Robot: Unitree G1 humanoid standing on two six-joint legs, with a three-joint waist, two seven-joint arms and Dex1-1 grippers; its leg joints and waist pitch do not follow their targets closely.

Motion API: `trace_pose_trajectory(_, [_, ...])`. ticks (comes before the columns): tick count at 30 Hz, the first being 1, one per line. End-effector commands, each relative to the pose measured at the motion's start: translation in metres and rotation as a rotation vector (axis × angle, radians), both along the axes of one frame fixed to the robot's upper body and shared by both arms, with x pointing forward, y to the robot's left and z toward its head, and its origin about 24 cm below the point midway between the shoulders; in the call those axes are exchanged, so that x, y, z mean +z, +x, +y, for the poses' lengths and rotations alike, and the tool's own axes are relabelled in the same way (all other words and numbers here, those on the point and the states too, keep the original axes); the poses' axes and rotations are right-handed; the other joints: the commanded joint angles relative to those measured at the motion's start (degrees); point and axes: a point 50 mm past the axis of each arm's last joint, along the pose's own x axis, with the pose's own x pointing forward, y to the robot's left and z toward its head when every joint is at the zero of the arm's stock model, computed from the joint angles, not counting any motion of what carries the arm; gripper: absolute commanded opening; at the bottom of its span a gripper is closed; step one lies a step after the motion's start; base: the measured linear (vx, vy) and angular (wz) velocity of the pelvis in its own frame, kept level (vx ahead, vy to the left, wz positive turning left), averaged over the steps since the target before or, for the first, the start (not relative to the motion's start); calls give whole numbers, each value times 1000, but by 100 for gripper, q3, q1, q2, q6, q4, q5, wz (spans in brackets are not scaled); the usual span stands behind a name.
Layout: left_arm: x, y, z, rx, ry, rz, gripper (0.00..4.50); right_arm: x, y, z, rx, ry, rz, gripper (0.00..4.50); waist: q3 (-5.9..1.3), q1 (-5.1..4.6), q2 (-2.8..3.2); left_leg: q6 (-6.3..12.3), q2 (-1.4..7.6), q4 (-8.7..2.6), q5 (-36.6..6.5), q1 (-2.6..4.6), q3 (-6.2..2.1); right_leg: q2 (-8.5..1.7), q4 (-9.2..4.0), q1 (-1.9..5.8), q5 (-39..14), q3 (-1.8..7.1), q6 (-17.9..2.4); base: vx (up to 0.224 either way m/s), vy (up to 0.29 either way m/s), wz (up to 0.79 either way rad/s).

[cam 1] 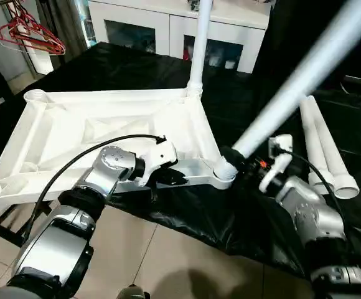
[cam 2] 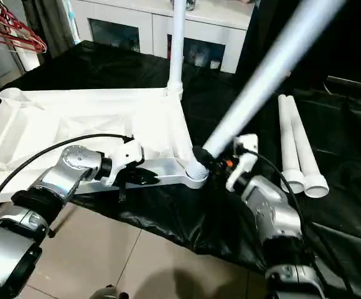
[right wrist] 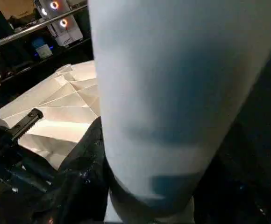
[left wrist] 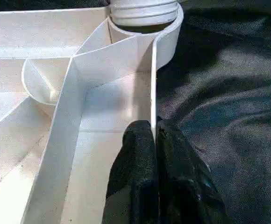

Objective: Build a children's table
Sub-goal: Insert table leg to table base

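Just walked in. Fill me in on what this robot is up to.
It is putting together a white children's table. The table top lies upside down on black sheeting. The left gripper pinches the top's rim, and the right gripper holds a tilted leg at a near corner socket. One leg already stands upright; two spare legs lie nearby.

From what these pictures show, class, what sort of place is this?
Probably a room in a home, or a lab set up as one: a white glass-door cabinet, red clothes hangers and a tiled floor surround the table top being assembled.
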Motion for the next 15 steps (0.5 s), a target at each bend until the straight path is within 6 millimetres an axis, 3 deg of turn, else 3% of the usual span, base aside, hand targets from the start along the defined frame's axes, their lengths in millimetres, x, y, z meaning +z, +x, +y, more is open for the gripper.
trace_pose_trajectory(1, [2,3,0,42,-6,-30,0,-19,-11,-3,7,-61,72,190,-404,-14,20,33,281,-453,-1338,82,-150,-475,-513,286,-1419,349,-1029,0,0,0])
trace_pose_trajectory(11, [1,3,-1,30,7,-39,0,-18,-12,8,95,-221,34,190,-398,-20,14,42,276,-460,-1293,71,-153,-466,-517,282,-1416,351,-973,0,0,0])
trace_pose_trajectory(15, [1,2,-1,14,15,-36,0,-17,-9,14,170,-287,33,190,-379,-37,-12,16,265,-467,-1426,72,-159,-483,-567,284,-1874,352,-838,0,0,0])
